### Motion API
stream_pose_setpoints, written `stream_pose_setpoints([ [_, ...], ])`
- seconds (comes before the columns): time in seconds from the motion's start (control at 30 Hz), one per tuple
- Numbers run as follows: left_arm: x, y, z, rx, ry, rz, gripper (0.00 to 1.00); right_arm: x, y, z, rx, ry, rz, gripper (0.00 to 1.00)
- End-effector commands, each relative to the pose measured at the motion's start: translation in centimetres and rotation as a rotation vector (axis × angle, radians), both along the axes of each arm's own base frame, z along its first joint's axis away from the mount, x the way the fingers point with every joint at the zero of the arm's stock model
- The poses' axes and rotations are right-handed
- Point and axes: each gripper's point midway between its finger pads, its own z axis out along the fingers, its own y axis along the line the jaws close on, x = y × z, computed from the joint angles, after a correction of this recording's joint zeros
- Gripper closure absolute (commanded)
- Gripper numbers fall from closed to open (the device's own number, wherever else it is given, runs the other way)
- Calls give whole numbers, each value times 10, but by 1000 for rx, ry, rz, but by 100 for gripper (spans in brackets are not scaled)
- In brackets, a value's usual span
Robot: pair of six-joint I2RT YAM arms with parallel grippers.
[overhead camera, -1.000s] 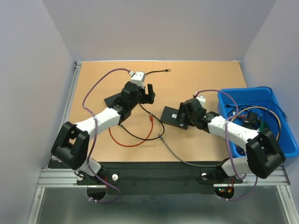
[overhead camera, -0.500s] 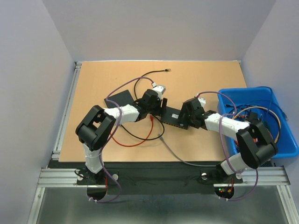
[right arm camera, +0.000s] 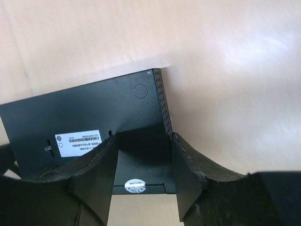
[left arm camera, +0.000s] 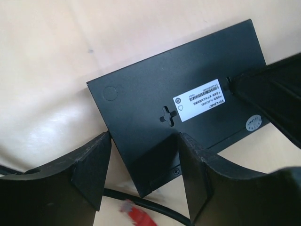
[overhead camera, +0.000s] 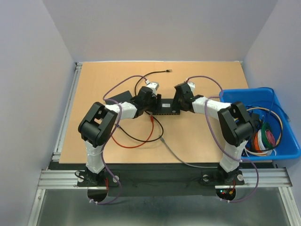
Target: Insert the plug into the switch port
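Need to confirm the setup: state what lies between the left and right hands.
The black switch lies between the left hand and the right hand, one at each end. The top external view shows this best.

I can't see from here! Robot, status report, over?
Left gripper, right gripper gripping switch, label side up. Red plug lies loose by left gripper, unheld. Black cable beside it.
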Motion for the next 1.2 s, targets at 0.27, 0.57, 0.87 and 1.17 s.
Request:
stream_pose_setpoints([
  [0.27, 45, 55, 23, -118, 16, 138, 33, 84, 73, -5, 64, -53, 160, 50],
  [0.57, 48, 67, 34, -116, -4, 181, 31, 73, 44, 61, -65, -201, 191, 15],
  [0.87, 63, 83, 76, -114, -89, 306, 25, -25, 22, 95, -111, -247, 269, 16],
  [1.17, 45, 82, 89, -203, -77, 320, 25, -122, 45, 49, -85, -142, 408, 44],
])
